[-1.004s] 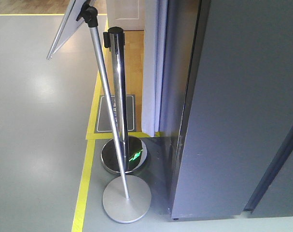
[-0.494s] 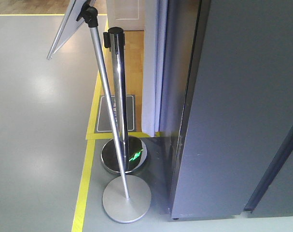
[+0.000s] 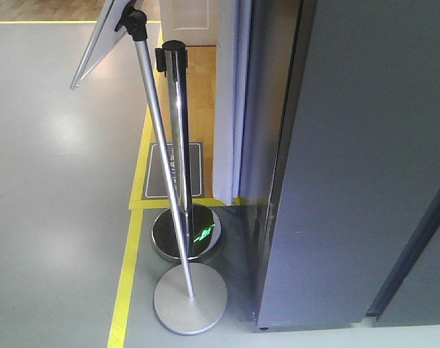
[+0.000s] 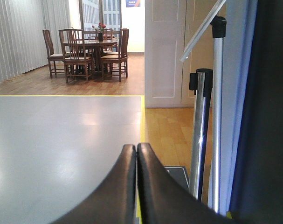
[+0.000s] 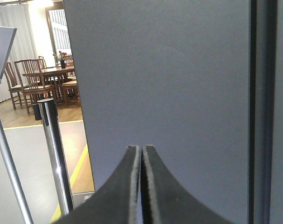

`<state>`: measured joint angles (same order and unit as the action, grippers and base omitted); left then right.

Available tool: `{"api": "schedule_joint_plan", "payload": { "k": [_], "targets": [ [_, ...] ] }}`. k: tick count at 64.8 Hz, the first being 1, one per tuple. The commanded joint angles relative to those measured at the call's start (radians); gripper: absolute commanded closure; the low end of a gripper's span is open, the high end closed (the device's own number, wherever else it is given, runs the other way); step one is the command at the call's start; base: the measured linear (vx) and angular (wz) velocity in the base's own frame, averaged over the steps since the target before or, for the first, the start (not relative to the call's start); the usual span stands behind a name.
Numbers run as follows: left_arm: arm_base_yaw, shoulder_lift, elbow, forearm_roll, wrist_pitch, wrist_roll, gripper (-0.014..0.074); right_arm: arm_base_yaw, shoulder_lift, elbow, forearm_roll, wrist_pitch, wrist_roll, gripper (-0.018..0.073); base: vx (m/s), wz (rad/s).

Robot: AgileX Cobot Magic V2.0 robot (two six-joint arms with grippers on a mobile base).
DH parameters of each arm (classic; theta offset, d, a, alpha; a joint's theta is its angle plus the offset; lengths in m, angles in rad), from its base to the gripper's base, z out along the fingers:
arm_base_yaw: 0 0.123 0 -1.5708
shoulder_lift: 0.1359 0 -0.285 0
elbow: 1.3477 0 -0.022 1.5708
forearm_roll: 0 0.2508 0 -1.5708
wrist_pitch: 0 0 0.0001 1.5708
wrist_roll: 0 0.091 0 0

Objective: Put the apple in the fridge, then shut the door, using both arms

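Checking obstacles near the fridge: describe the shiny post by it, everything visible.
The post is a polished chrome stanchion standing upright on a round mirrored base that shows a green reflection. Its black cap carries a belt cassette. It stands on the grey floor just inside the yellow line, left of the fridge. A thinner, leaning sign pole crosses in front of it; whether they touch is unclear.

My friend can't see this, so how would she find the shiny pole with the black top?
Start at the big grey fridge on the right and look left past the white curtain. Two metal poles stand there on round bases. The one you want is the upright pole with the black cap and dark mirror-like base; the other pole leans and carries a sign board.
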<state>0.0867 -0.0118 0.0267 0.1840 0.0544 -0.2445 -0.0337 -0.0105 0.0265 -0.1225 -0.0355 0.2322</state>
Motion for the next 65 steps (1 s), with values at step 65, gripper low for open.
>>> {"api": "schedule_joint_plan", "payload": {
  "k": [65],
  "targets": [
    [-0.005,-0.016,0.021,-0.008,-0.069,-0.006,0.0602,-0.005,-0.011,0.001,-0.003,-0.076,-0.004,0.0564,0.0,0.0]
  ]
}}
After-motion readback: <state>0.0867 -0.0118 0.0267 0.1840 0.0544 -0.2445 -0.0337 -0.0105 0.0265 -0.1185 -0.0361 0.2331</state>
